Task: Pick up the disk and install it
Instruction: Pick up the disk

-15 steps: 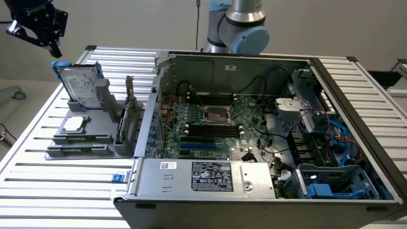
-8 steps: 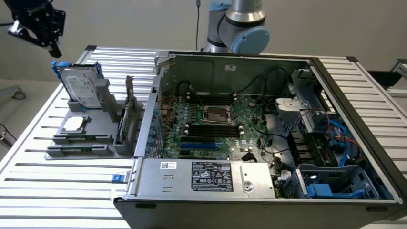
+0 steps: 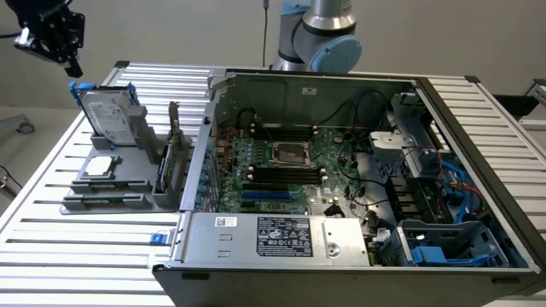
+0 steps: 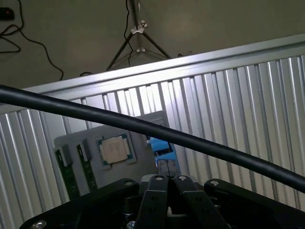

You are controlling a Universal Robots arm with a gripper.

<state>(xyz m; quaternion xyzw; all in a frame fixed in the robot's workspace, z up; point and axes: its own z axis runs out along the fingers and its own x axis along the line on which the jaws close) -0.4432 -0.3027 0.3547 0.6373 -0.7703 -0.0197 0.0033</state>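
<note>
Silver-grey metal with a white label and blue rails, the disk (image 3: 109, 115) stands upright at the far end of a grey tray (image 3: 140, 182), at the exterior view's left on the slatted table (image 3: 77, 236); the chip (image 3: 100, 165) lies flat on the same tray, nearer the camera, and a thin dark card (image 3: 173, 150) stands upright just beside the tray's right edge; the black gripper (image 3: 71, 64) hangs in the upper left of the frame, above the disk and apart from it, carrying nothing; the open case (image 3: 477, 160) takes up the middle and right of the frame, its green board (image 3: 290, 153) exposed, and the arm (image 3: 320, 32) rises behind it at top centre. From the wrist view, the gripper (image 4: 167, 180) has its two fingers (image 4: 153, 191) pressed together with nothing between them; just past their tips shows the blue of the disk (image 4: 161, 145), with the tray (image 4: 76, 143) and chip (image 4: 114, 150) beside it; a black cable (image 4: 143, 128) crosses in front of the table (image 4: 248, 105); a tripod (image 4: 138, 43) stands on the floor beyond.
</note>
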